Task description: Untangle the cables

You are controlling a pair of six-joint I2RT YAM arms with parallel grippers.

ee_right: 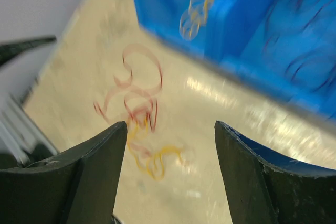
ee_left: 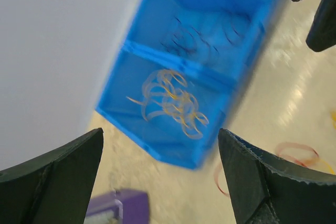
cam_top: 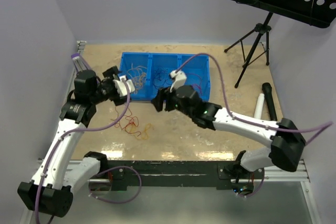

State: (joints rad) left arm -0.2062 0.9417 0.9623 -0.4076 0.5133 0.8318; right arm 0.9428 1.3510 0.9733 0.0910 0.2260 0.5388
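Observation:
A loose tangle of red and yellow cables point(cam_top: 134, 125) lies on the tan table in front of the blue tray point(cam_top: 205, 86). In the right wrist view these cables point(ee_right: 139, 121) lie below and left of my open right gripper point(ee_right: 170, 171), apart from its fingers. The tray's left compartment holds pale yellow cables point(ee_left: 171, 102), the middle one dark cables point(ee_left: 199, 38). My left gripper point(ee_left: 160, 177) hovers open at the tray's near left corner, nothing between its fingers. From above, the left gripper point(cam_top: 125, 85) and right gripper point(cam_top: 157, 100) stand close together by the tray's front wall.
A black tripod stand point(cam_top: 256, 38) rises at the back right. A black cylinder point(cam_top: 268, 99) and a white one point(cam_top: 259, 106) lie at the table's right edge. A wall point(ee_left: 58, 40) runs along the left. Purple arm hoses point(cam_top: 223, 87) loop over the table.

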